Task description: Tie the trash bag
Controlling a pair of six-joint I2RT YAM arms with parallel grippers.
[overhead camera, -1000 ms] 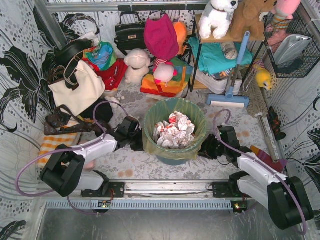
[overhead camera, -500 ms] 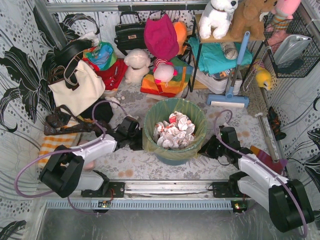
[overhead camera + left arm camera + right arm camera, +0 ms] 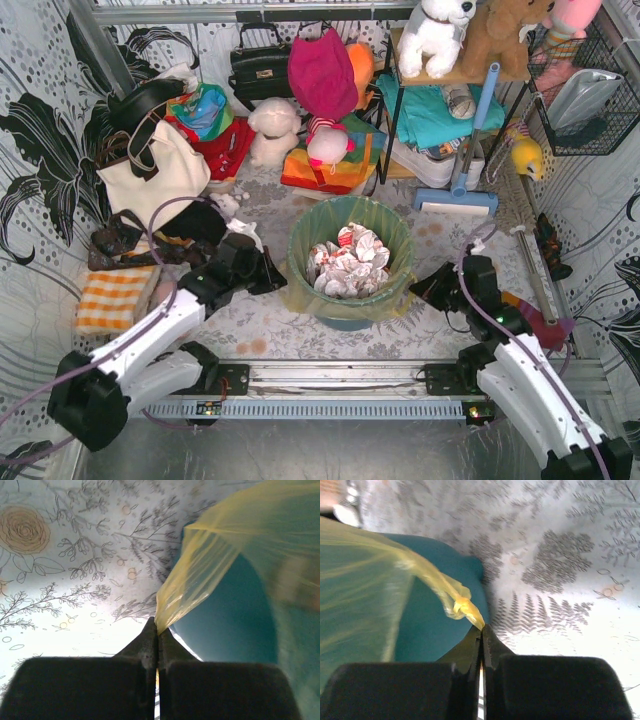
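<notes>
Floral-print tabletop (image 3: pixel 270 330), black handbag (image 3: pixel 258 68) and white plush dog (image 3: pixel 437 35) at the back. Top view: trash bag (image 3: pixel 300 255) seated in round teal bin (image 3: pixel 345 322) mid-table, mouth up, long axis vertical, crumpled paper (image 3: pixel 345 262) inside. Versus a second ago: jaws gone from part-open to clenched, left gripper (image 3: pixel 275 278) and right gripper (image 3: pixel 416 290) each pinching bag overhang on opposite sides of the bin; film now tented off the wall. Reads as both ends secured, probably ready to draw together for the knot. Left wrist: clamped on thin yellow film, sheet running up-right. Right wrist: clamped on a twisted tip, strand running up-left. Pulled ends roughly on a left-right line across the bin.
</notes>
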